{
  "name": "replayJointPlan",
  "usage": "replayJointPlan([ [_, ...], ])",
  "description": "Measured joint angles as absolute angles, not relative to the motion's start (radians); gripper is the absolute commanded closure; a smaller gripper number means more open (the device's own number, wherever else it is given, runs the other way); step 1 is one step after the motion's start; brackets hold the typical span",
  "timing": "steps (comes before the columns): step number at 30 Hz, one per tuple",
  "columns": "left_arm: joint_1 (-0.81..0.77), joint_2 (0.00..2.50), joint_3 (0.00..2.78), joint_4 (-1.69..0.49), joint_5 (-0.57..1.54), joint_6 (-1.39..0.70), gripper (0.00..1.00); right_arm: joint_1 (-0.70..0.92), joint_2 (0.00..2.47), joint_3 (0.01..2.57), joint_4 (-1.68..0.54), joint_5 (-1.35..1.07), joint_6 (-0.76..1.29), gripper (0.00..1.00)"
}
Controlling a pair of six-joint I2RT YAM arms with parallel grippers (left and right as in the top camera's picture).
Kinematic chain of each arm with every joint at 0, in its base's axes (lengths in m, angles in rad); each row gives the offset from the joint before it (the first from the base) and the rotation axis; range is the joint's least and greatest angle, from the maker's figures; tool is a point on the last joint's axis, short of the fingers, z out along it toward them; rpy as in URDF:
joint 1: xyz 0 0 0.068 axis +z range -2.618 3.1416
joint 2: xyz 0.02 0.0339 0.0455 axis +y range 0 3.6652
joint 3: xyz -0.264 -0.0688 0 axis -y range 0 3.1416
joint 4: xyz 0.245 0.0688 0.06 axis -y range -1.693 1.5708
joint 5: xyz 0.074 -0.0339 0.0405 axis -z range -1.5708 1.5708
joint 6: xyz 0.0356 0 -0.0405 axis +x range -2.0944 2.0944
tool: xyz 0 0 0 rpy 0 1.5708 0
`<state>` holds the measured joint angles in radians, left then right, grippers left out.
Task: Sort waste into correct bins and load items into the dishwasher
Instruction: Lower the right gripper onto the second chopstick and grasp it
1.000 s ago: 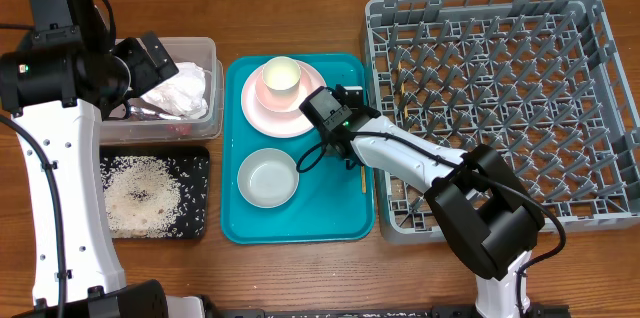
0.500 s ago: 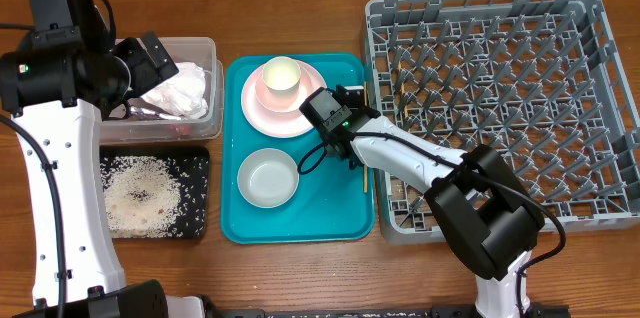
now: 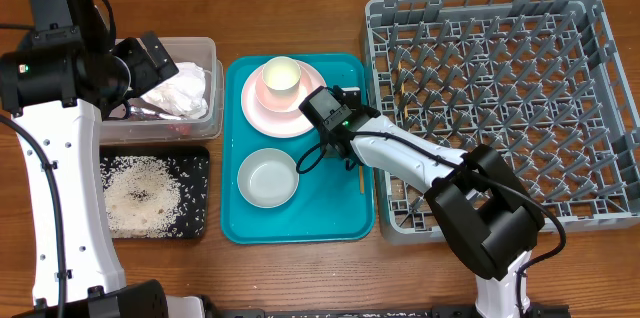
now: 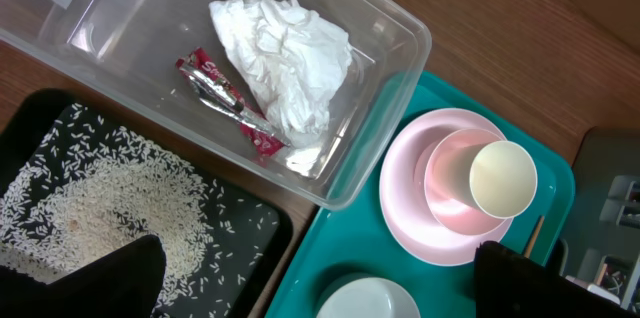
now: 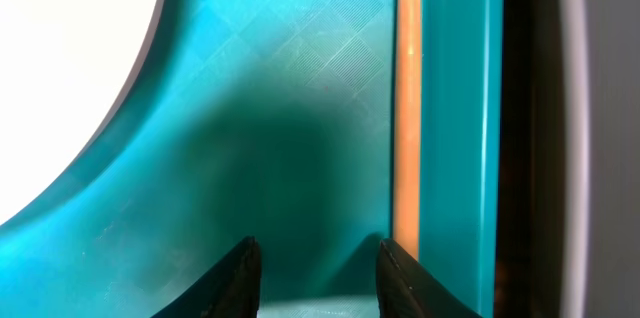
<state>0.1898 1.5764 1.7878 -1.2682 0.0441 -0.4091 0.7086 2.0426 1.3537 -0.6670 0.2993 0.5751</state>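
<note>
**Currently: both grippers empty, chopstick outside the right jaws**

Your right gripper [image 5: 318, 273] is low over the floor of the teal serving tray [image 3: 300, 223], at its right side. The jaws stand partly apart. Only bare tray floor shows between the fingertips [image 5: 240, 268], so nothing is held. One wooden chopstick [image 5: 405, 108] lies along the tray's right wall, just outside the right-hand fingertip. Whether the fingertip touches it cannot be told. The pale-pink plate [image 4: 400, 208] sits at the far end of the tray and carries the cup [image 4: 500, 178]. A whitish bowl [image 3: 268, 178] sits on the tray nearer you.

Your left gripper [image 4: 315, 263] hangs over the clear tub [image 4: 400, 38] with its jaws spread wide and nothing in them. The crumpled napkin [image 4: 285, 58] and the red wrapper [image 4: 225, 98] lie side by side inside that tub. The rice [image 4: 110, 208] is spread in the black tray [image 4: 30, 138] beside the tub.

The grey dish rack [image 3: 500, 108] stands just right of the teal tray.
</note>
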Motion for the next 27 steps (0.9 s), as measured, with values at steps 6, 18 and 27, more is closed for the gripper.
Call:
replayJointPlan([
  [6,0.190,1.576,1.788,-1.268,0.044,-0.409,0.00,0.708,2.040,1.358,-0.673,0.313,0.574,0.61],
  [18,0.190,1.576,1.788,-1.268,0.044,-0.409,0.00,0.706,2.038,1.356,-0.673,0.351,0.585,0.57],
  [27,0.190,1.576,1.788,-1.268,0.044,-0.409,0.00,0.701,2.038,1.353,-0.683,0.353,0.655,0.53],
])
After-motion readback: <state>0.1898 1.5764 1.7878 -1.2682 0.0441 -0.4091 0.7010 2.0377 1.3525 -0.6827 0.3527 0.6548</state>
